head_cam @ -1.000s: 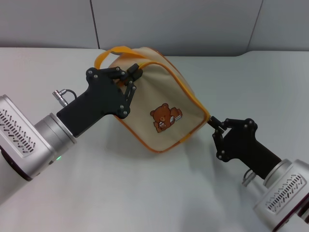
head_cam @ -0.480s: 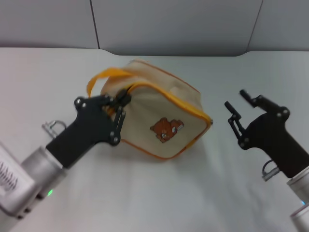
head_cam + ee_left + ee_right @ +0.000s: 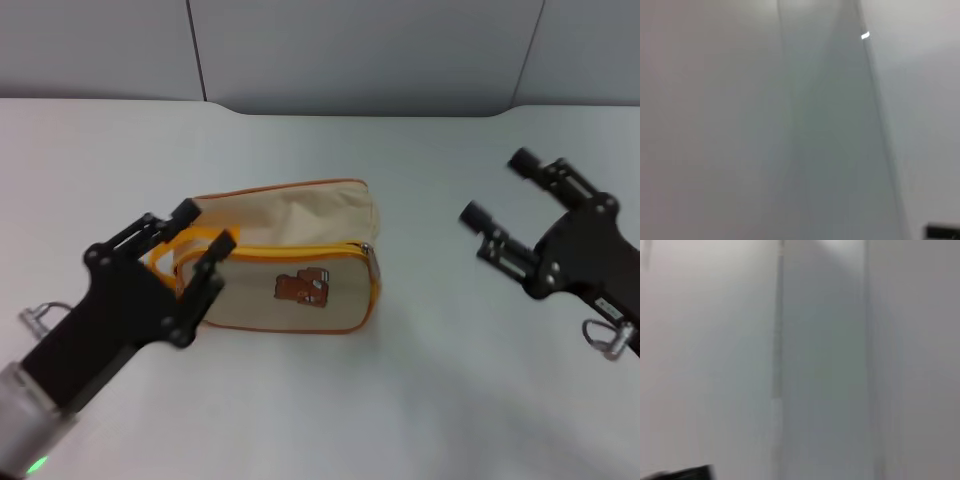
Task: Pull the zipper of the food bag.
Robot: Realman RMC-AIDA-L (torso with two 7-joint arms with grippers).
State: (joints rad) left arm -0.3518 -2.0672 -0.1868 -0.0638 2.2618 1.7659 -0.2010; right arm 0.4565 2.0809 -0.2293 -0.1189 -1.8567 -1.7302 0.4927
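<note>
Bag status: the food bag [image 3: 285, 260] is lying on its side on the table [image 3: 400, 400], bear patch [image 3: 300, 287] facing up toward the head camera, nothing gripping it. The left gripper [image 3: 198, 232] is hovering with jaws slightly open; the orange loop handle [image 3: 185, 250] is sitting right between and under them, though I can't tell if anything is touching. The right gripper [image 3: 505, 190] is hanging well off the bag's far end, jaws released and empty. The zipper [image 3: 300, 252] is running along the orange-trimmed edge, with what looks like its silver pull tab [image 3: 367, 247] at the end farthest from the left jaws and facing the right ones. Both wrist views are showing only blank grey wall.

My read: both arms are looking disengaged, so it's either a finished pull or a regrasp. If regrasping, the right jaws need to be closing on that tab while the left is pinning the bag's near end.
</note>
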